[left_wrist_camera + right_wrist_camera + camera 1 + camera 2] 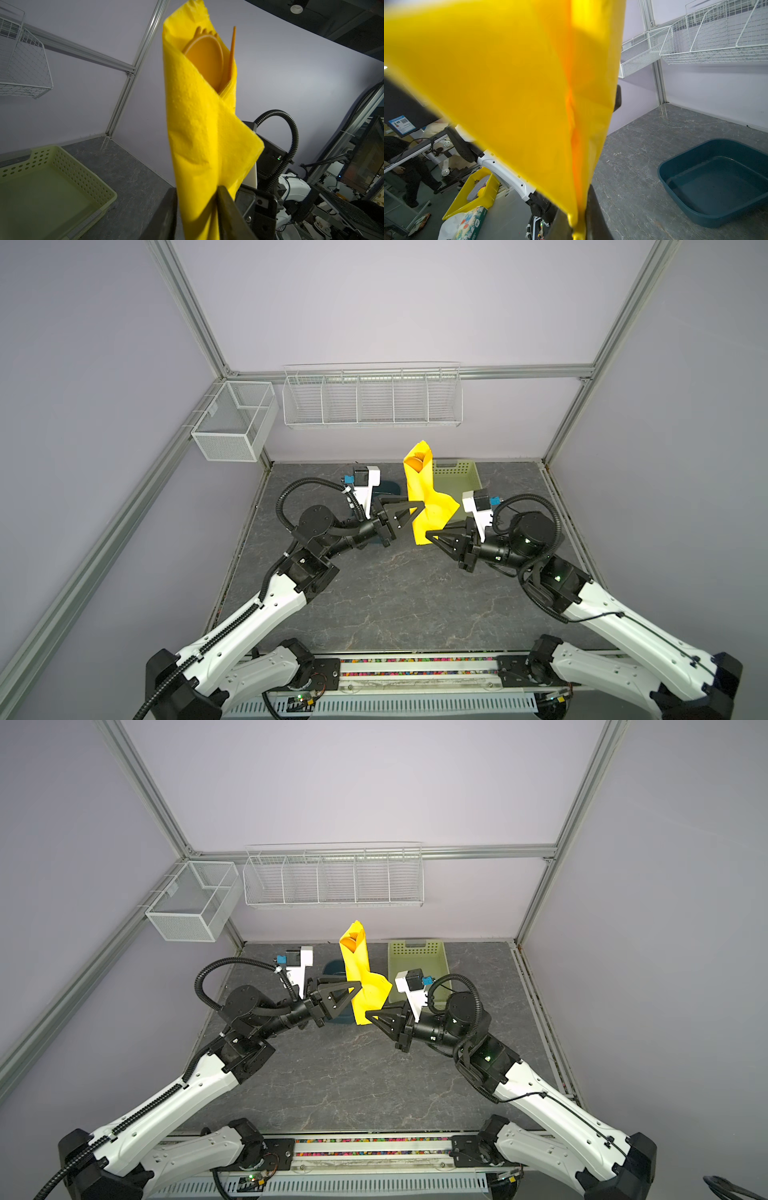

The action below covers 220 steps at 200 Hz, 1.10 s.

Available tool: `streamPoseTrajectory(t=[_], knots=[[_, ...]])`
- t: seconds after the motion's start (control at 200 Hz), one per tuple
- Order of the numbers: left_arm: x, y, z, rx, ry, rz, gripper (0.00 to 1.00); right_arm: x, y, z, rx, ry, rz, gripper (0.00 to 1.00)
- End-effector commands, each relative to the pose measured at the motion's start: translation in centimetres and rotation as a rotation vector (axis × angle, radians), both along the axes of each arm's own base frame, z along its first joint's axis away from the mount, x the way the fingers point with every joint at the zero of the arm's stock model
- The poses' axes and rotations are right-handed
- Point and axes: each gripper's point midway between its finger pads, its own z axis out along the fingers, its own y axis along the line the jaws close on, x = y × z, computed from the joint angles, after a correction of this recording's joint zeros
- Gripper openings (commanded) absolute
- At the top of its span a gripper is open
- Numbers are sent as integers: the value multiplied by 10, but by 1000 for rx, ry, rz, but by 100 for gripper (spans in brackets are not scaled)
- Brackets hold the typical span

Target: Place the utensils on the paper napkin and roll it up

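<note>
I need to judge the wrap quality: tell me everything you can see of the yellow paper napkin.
The paper napkin is bright yellow, thin, finely embossed paper, rolled into a loose upright tube held above the table, with one corner flaring sideways low down. Its open top shows the spoon, fork tines and knife. The right gripper is shut on it near its lower end; the left gripper is closed on it higher up.
</note>
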Motion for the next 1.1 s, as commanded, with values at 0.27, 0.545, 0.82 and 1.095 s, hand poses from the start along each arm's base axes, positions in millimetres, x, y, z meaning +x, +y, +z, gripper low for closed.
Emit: streamPoseTrajectory(t=[0.27, 0.545, 0.82, 1.095], knots=[[-36, 2, 48, -140, -119, -196, 45, -34, -1, 40, 93, -133, 132, 6], [-48, 1, 60, -158, -147, -262, 47, -44, 0, 45, 114, -133, 190, 6], [-49, -2, 61, -130, -140, -272, 41, -47, 5, 40, 95, -114, 228, 6], [-50, -5, 59, -109, -144, -276, 25, -44, 6, 39, 80, -111, 206, 7]])
